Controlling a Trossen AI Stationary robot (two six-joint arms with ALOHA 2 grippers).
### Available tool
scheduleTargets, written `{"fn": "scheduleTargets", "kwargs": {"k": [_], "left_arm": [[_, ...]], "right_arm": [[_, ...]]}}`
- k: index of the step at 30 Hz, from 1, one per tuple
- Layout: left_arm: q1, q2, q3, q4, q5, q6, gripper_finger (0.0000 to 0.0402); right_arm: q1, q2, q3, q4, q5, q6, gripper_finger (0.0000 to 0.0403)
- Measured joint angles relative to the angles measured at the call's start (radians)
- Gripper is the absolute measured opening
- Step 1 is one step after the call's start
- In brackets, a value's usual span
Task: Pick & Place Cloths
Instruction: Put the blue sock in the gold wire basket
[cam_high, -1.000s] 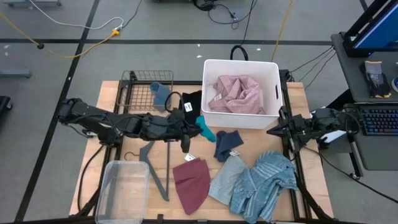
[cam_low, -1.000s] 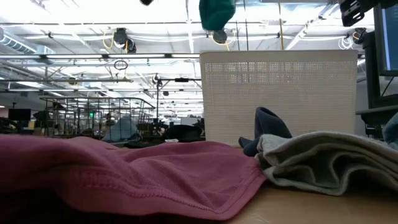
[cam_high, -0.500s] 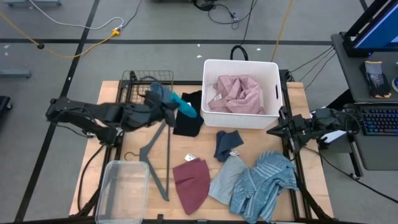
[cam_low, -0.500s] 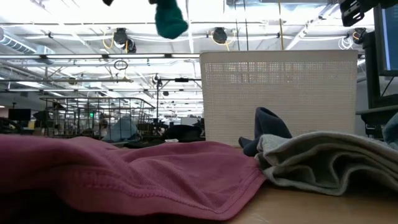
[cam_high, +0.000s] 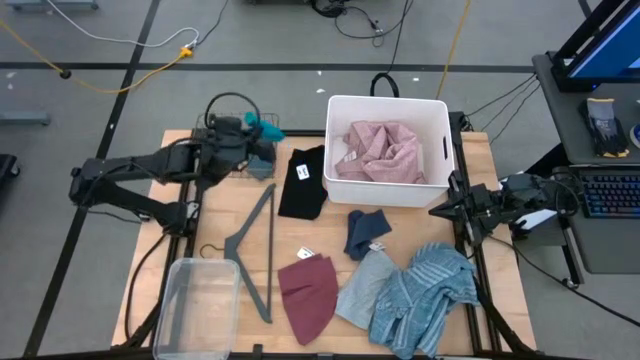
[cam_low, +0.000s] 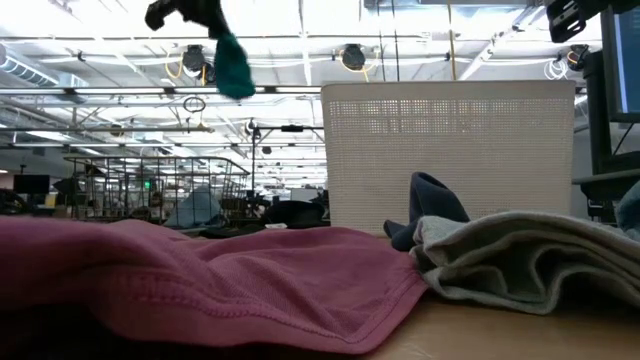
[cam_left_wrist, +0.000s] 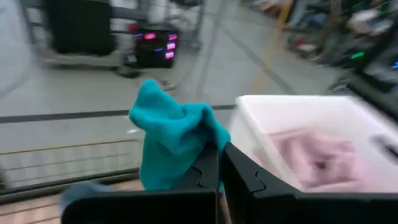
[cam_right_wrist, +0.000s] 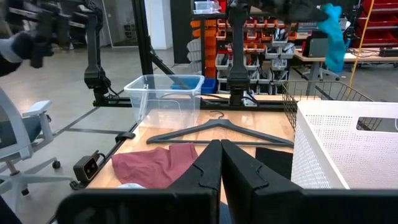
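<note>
1. One cloth sits in the white bin (cam_high: 440, 150) so far as we can see — the pink cloth (cam_high: 382, 152), bunched inside it.
2. We find the left claw (cam_high: 262, 128) clenched on the teal cloth (cam_high: 268, 128), held aloft over the wire basket (cam_high: 215, 128) at the far left of the surface (cam_high: 180, 215). A pale grey-blue piece (cam_high: 262, 162) appears to lie in that basket.
3. We judge this cloth in transit, not yet placed.
4. Five cloths remain on the surface: the black cloth (cam_high: 303, 183) beside the bin, the dark blue cloth (cam_high: 362, 231), the maroon cloth (cam_high: 308, 295), a grey-blue cloth (cam_high: 362, 288) and the blue striped cloth (cam_high: 422, 298).
5. We note the right claw (cam_high: 437, 211) waiting at the right edge, clenched on nothing.
6. Our judgement: early stage — most cloths are still outstanding.
</note>
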Motion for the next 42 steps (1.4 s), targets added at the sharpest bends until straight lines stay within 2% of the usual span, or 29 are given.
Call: {"fn": "scheduleTargets", "kwargs": {"k": [8, 18, 29, 42], "left_arm": [[0.189, 0.006, 0.000, -0.155, 0.023, -0.004, 0.0000], [0.393, 0.012, 0.000, -0.351, 0.220, -0.034, 0.0000], [0.495, 0.118, 0.000, -0.522, 0.370, -0.117, 0.0000], [0.550, 0.277, 0.000, -0.524, 0.447, -0.117, 0.0000]], "right_arm": [[0.000, 0.000, 0.000, 0.000, 0.000, 0.000, 0.0004], [0.000, 0.000, 0.000, 0.000, 0.000, 0.000, 0.0004], [0.000, 0.000, 0.000, 0.000, 0.000, 0.000, 0.0004], [0.000, 0.000, 0.000, 0.000, 0.000, 0.000, 0.0004]]}}
